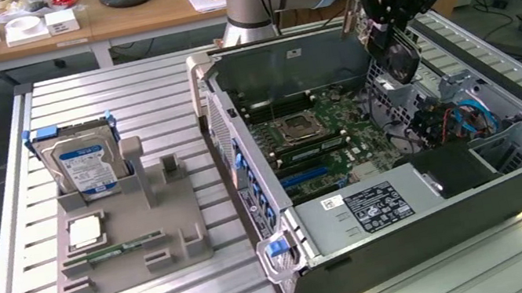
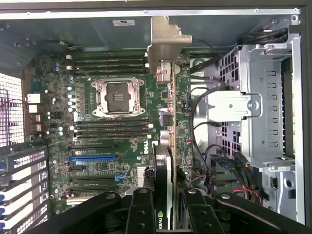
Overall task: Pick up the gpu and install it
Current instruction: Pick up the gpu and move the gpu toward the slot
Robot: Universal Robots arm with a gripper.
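- the gpu [image 2: 168, 131] hangs edge-on over the open case [image 1: 416, 248], above the seam between the motherboard [image 2: 112, 146] and the drive cage [image 2: 263, 112], near the case's rim by the arm's base; it touches nothing inside.
- the gripper [image 2: 163, 209] pinches the card by its two faces, one finger [image 2: 141, 209] on each side of the end opposite the metal bracket.
- in the exterior view the gpu [image 1: 398, 60] leans below the gripper [image 1: 388, 29]; if it goes down tilted like this, i judge its contact edge would meet a slot askew and jam.
- held at one end only, the card could pivot between the pads under any side push.
- the loose cables [image 1: 458, 117] by the cage lie close enough to snag a corner.
- the bracket could catch on the case's wall.
- hard to make out: the card's contact edge, how high it sits over the board, and which slot it lines up with; the blue slot [image 2: 92, 158] lies well to one side.
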